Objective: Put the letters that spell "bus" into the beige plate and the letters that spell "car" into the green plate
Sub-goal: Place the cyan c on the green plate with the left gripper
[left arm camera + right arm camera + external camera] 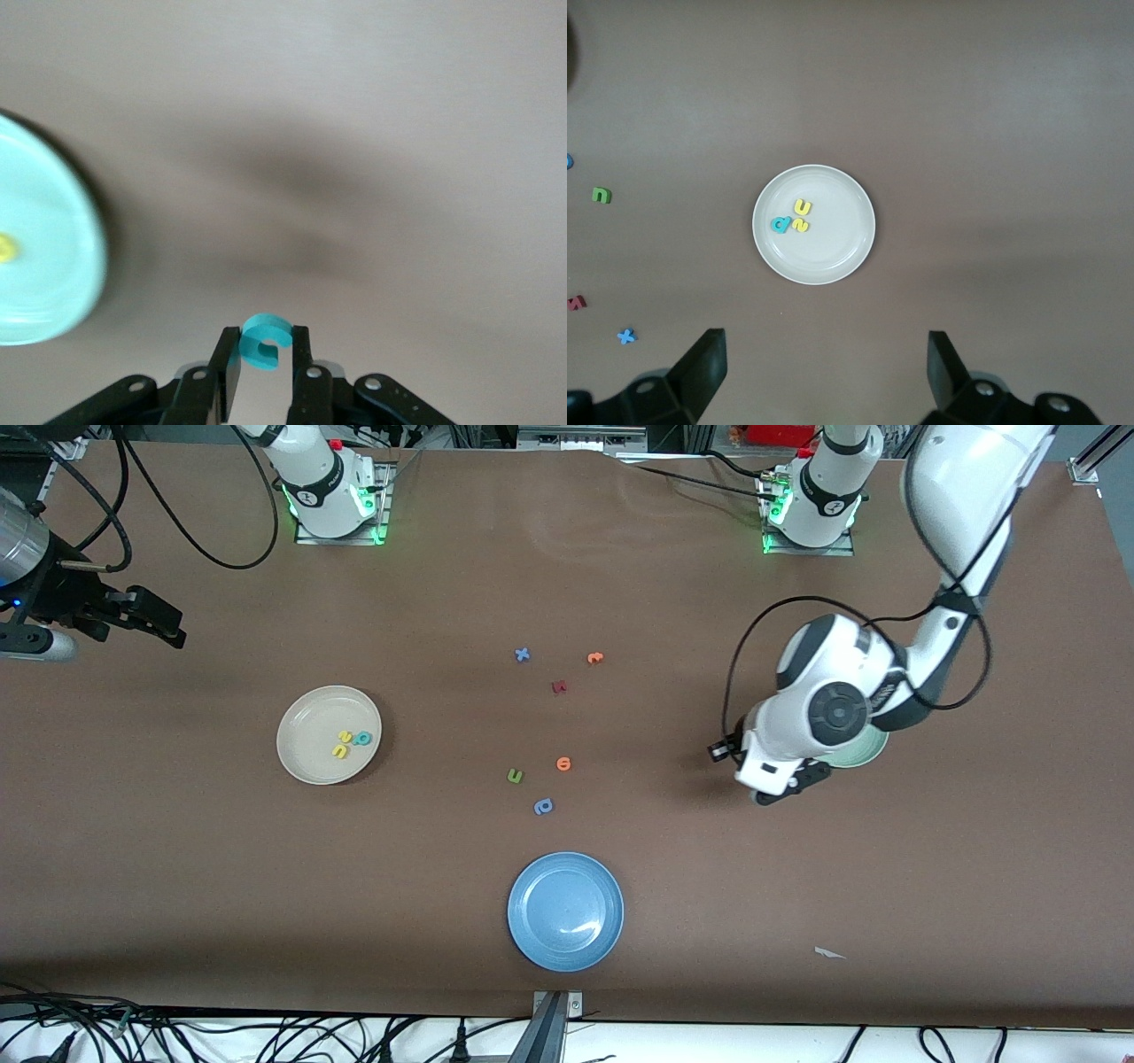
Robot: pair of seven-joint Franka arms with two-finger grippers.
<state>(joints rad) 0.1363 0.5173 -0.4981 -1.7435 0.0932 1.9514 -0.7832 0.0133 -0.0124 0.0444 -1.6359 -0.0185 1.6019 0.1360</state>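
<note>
Left tool [262,354] clamped on teal "c" [264,340] beside the green plate [44,257], for delivery there; right tool [824,367] waiting, jaws apart, above the filled beige plate [833,261].

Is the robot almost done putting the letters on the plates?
"Bus" looks done: the teal b, yellow u and yellow s lie in the beige plate. The left gripper holds the teal c beside the green plate, where something yellow already sits. The right gripper waits, open.
</note>
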